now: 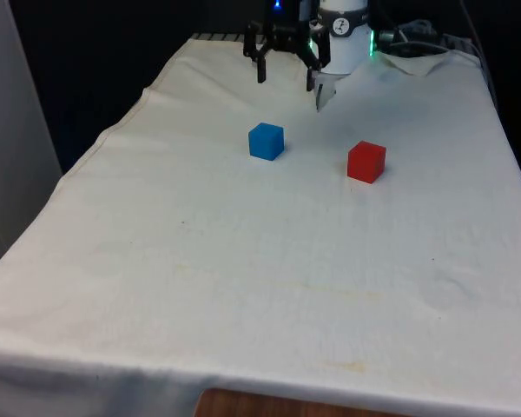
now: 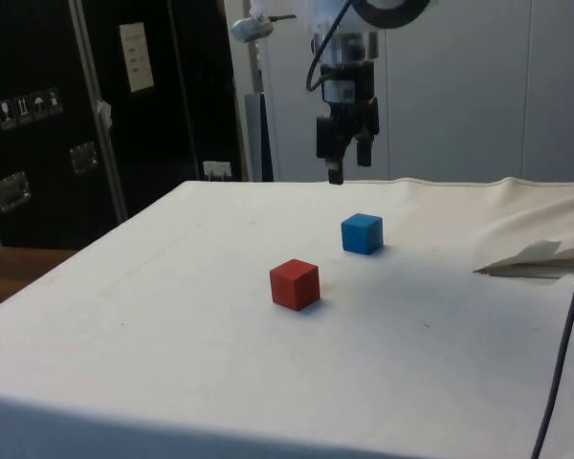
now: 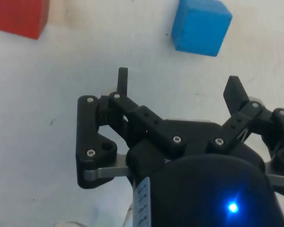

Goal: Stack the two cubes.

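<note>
The blue cube (image 1: 266, 141) and the red cube (image 1: 366, 162) are set well apart on the white cloth (image 1: 243, 278), the blue one towards the front view's left and the red one towards its right, each resting flat on one face. Both are judged to be light, rigid blocks with smooth, flat sides, so a firm hold is expected across two opposite vertical faces, taken near mid-height so that the block is not tipped. Some slipperiness may be assumed if the surfaces are painted, though this cannot be confirmed. The gripper (image 1: 288, 76) is held above the cloth behind the blue cube, with its fingers (image 3: 122, 82) spread apart and nothing between them. The material of the cubes cannot be made out, and the red cube is cut off at the edge in the wrist view.
</note>
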Available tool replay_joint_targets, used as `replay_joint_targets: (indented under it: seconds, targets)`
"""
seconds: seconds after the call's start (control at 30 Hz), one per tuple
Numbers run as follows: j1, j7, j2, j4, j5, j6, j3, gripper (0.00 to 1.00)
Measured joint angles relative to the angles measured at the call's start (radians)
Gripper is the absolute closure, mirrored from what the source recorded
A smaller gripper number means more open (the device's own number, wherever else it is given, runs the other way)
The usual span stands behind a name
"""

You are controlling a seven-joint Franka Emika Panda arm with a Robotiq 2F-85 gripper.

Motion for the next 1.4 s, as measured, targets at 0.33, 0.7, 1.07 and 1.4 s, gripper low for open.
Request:
replay_joint_targets:
  seconds: [0.33, 0.7, 1.07, 1.4]
  targets:
    - [0.0, -0.033, 0.057, -0.013, 0.005, 0.073, -0.043, 0.0]
    - [0.0, -0.04, 0.089, -0.019, 0.005, 0.11, -0.057, 0.0]
    - [0.001, -0.04, 0.107, -0.021, 0.008, 0.118, -0.057, 0.0]
    - [0.001, -0.071, 0.169, -0.021, 0.059, 0.176, -0.055, 0.0]
